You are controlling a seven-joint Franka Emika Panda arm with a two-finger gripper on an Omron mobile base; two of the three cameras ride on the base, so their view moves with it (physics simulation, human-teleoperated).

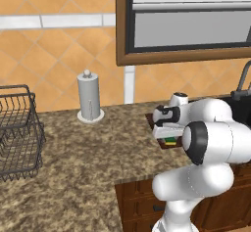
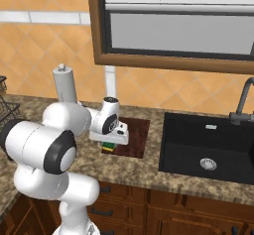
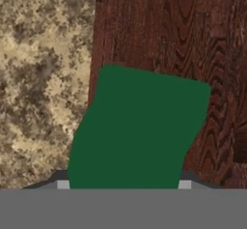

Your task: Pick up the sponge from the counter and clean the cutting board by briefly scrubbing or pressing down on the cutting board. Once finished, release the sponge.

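One sponge clamped over the cutting board

The tool (image 2: 110,141) is closed on the sponge (image 3: 137,126), its dark green scrub layer facing the hand camera and its yellow body showing from the base cameras. The sponge sits on the near left corner of the cutting board (image 2: 136,132), by the board's edge. The board lies on the speckled surface (image 1: 78,162), beside the black sink (image 2: 208,149). A paper towel holder (image 1: 89,98) stands near the wall.

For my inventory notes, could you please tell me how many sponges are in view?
1: the sponge sits in the hand, over the near left corner of the cutting board. Others may be hidden behind the arm.
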